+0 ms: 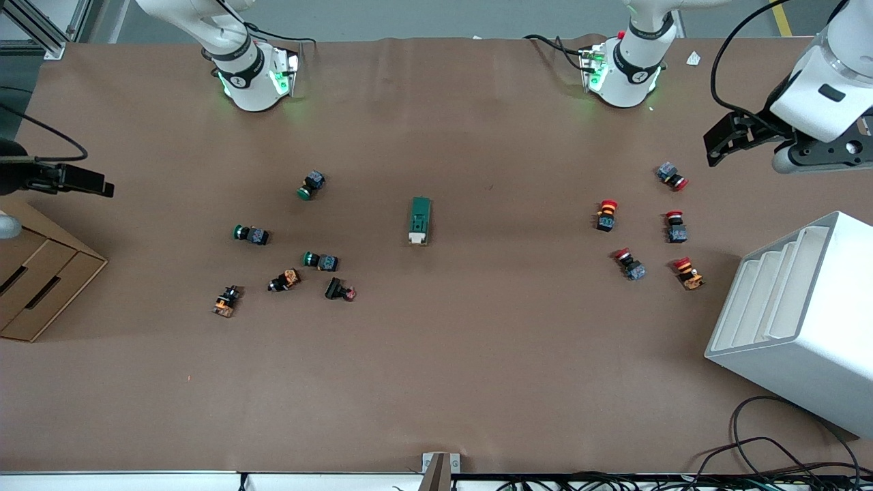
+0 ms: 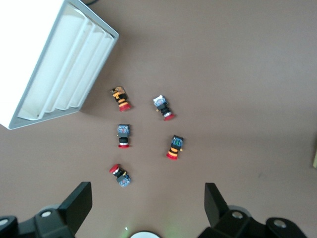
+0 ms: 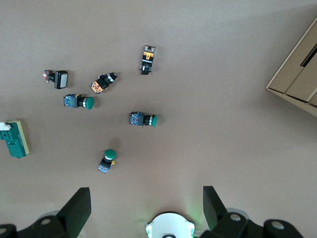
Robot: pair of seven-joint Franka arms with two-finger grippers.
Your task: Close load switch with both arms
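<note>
The load switch (image 1: 421, 220), a dark-green block with a cream end, lies flat at the middle of the brown table (image 1: 436, 368). It also shows in the right wrist view (image 3: 15, 139). My left gripper (image 1: 724, 140) hangs open and empty in the air at the left arm's end of the table, over bare table beside the red push buttons; its wrist view shows the jaws wide apart (image 2: 148, 193). My right gripper (image 1: 78, 180) hangs at the right arm's end of the table, above the cardboard drawers, open and empty (image 3: 146, 194). Neither gripper touches the switch.
Several green and orange push buttons (image 1: 320, 260) lie scattered between the switch and the right arm's end. Several red push buttons (image 1: 605, 214) lie toward the left arm's end. A white slotted rack (image 1: 798, 307) stands there. Cardboard drawers (image 1: 34, 273) stand at the right arm's end.
</note>
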